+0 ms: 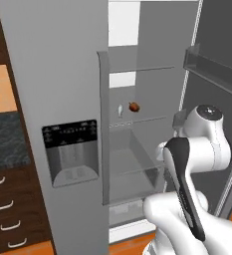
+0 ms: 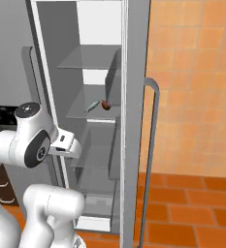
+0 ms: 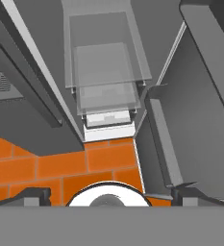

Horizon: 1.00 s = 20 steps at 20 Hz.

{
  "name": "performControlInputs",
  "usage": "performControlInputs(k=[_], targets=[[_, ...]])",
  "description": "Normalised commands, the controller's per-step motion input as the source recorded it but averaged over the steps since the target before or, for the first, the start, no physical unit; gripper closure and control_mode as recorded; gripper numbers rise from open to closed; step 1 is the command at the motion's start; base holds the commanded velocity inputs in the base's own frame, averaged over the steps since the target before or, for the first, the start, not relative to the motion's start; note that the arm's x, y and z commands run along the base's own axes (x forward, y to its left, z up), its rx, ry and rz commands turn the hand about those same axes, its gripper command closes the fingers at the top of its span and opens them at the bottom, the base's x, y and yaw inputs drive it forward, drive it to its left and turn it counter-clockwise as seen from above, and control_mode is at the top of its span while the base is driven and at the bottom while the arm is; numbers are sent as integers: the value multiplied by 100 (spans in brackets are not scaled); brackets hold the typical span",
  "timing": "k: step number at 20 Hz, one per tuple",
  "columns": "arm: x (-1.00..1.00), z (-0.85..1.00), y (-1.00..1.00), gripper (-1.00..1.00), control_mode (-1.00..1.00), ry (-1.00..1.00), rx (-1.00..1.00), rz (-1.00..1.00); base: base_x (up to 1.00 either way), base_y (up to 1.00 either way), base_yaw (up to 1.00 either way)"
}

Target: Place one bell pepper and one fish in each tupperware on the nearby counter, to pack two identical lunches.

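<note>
Open fridge (image 1: 137,124) ahead, arm raised before it, end effector spread wide and empty.

Left base view: right-hand door swung open, glass shelves bared; on a middle shelf, a small reddish-brown bell pepper (image 1: 134,107) just right of a pale silvery fish (image 1: 120,109), the two near but apart. Dispenser panel (image 1: 70,152) on the closed left door, its markings too small to read. Left of the fridge, a strip of dark speckled bench (image 1: 7,142) over wood drawers.
Right base view: same shelf inside the fridge, fish (image 2: 92,107) left of pepper (image 2: 105,104), nearly touching; white arm low left of the fridge opening.
Hand view: looking down past clear fridge drawers (image 3: 106,72) to orange tiled floor (image 3: 60,166); end effector (image 3: 108,194) with dark fingertips (image 3: 34,194) far apart, nothing between. No legible writing anywhere.
</note>
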Motion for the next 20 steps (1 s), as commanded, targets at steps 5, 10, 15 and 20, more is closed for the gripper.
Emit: performControlInputs(k=[5,10,15,20], targets=[[0,0,0,-100,100,0,0,0,16,-15,2],[0,0,0,-100,100,0,0,0,25,0,4],[0,0,0,-100,100,0,0,0,44,0,5],[0,0,0,-100,100,0,0,0,55,0,0]])
